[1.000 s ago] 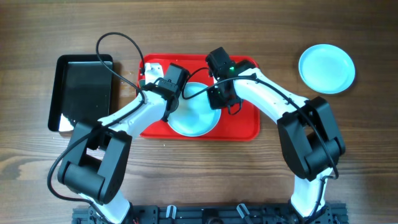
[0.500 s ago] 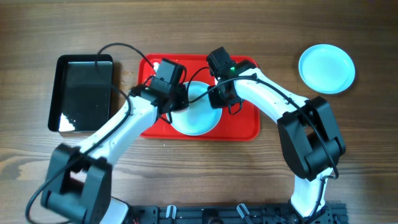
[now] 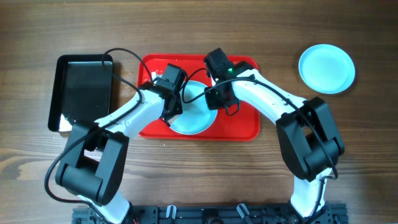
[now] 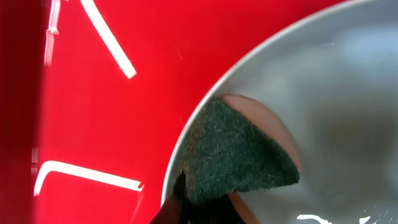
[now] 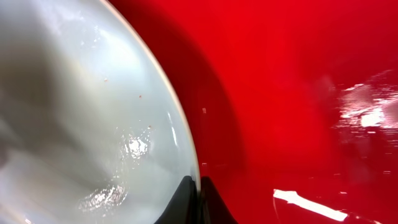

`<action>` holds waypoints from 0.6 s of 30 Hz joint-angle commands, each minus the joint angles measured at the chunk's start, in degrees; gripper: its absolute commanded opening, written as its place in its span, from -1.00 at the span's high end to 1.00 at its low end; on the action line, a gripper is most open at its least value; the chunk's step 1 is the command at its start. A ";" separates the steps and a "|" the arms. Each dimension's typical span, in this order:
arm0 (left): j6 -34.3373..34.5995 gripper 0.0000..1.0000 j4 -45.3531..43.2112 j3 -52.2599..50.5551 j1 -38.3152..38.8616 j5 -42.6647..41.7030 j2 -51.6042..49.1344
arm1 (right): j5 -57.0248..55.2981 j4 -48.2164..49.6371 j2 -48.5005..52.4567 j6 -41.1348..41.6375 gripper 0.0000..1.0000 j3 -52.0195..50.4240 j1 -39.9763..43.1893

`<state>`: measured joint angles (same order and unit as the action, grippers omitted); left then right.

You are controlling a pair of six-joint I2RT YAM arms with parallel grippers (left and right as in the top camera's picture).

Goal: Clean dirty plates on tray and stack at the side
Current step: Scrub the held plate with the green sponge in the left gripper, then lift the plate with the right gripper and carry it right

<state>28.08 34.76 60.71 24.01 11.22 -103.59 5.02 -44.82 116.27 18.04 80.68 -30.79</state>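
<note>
A pale blue plate (image 3: 194,115) lies on the red tray (image 3: 245,124). My left gripper (image 3: 169,113) is shut on a dark green scouring pad (image 4: 239,152) that presses on the plate's left inner rim (image 4: 205,112). My right gripper (image 3: 214,99) is shut on the plate's right rim (image 5: 186,155); small orange specks show on the plate (image 5: 93,124). A clean plate (image 3: 326,68) lies off the tray at the far right. I see no third plate.
A black glossy tray (image 3: 84,93) lies left of the red tray. Cables loop over the red tray's top left. Wooden table (image 3: 348,155) surrounds everything.
My left gripper with the pad swung back across the plate's left side, away from the tray's top and toward the plate's lower left. The right gripper held still.
</note>
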 commanded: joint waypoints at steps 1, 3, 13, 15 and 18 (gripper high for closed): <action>-0.85 0.92 0.79 0.46 -3.98 8.68 4.92 | -3.91 -0.98 0.76 0.15 0.91 -0.57 0.98; -0.85 0.92 0.42 1.75 -4.44 5.07 10.36 | -3.96 -0.79 0.76 0.13 0.91 -0.57 0.98; -0.66 0.92 4.50 0.74 -5.22 -7.13 21.57 | -20.81 -9.09 -1.27 -1.60 0.91 10.16 0.98; -0.63 0.92 3.76 -0.81 -5.57 -6.93 17.79 | -30.69 -15.02 -2.40 -2.86 0.91 16.81 0.96; -0.63 0.92 3.52 -0.81 -6.29 -6.93 13.14 | -43.41 -19.67 -4.22 -4.92 0.91 21.40 0.96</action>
<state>27.73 38.65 60.66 18.79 4.78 -86.30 -21.69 -61.60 115.11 15.38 97.73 -29.85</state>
